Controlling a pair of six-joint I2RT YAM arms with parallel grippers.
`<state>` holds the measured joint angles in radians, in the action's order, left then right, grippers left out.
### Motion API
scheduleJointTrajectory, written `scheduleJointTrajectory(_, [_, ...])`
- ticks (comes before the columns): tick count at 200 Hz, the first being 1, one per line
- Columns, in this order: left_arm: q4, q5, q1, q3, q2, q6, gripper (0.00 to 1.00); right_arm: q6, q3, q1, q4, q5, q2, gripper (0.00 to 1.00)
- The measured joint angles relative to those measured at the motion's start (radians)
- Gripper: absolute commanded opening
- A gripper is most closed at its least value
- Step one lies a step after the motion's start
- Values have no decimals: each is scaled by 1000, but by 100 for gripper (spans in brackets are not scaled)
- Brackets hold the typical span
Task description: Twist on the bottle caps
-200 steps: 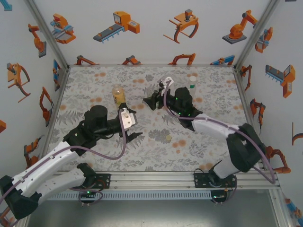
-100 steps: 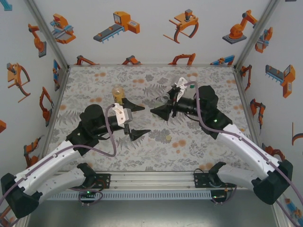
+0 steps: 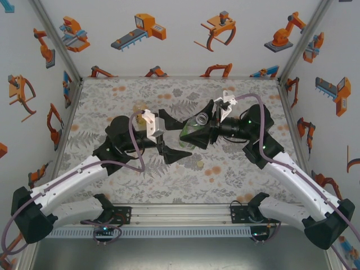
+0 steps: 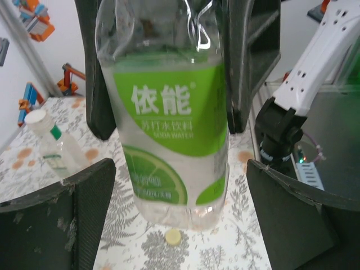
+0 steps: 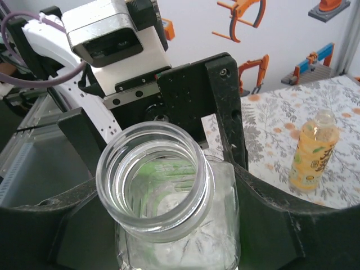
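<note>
your right gripper (image 3: 198, 129) is closed on the clear bottle (image 4: 174, 129), the slim one with the green-and-white label. it holds the bottle tilted above the middle of the table (image 3: 253, 174), base toward your left arm. in the right wrist view the mouth is bare, with no cap on it. the grip sits high on the body, just under the neck, which leaves the lower half free. that reads to me as a set-up for a hand-over.

your left gripper (image 3: 178, 139) stands wide open, its fingers (image 4: 62, 219) one on each side of the bottle's lower half. they are just beside the plastic, with a sliver of gap showing on both sides, so this gripper has hold of nothing.

a yellow cap (image 4: 172, 237) lies flat on the table right under the bottle's base, untouched. it is probably the one meant for this mouth. the amber bottle (image 5: 315, 152) stands upright well apart from the grippers, and its top looks open too, though it is small in that view. a white-capped bottle (image 4: 53, 149) stands upright off to one side and seems done.

if you mean to pass the bottle over, close the left fingers on the lower body before the right lets go. the wall is thin and will likely dent, so squeeze gently.
</note>
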<state>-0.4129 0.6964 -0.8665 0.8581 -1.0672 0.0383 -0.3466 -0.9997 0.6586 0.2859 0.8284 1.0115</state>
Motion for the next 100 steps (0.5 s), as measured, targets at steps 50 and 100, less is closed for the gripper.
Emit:
scheduleJointTrajectory(50, [-55,39,-24,54,-74,-64,85,-30,10,0,76,18,2,39])
scheduleJointTrajectory(100, [-101,63,-40,74,-126,-113,79,-38,12,0,108,25,3,39])
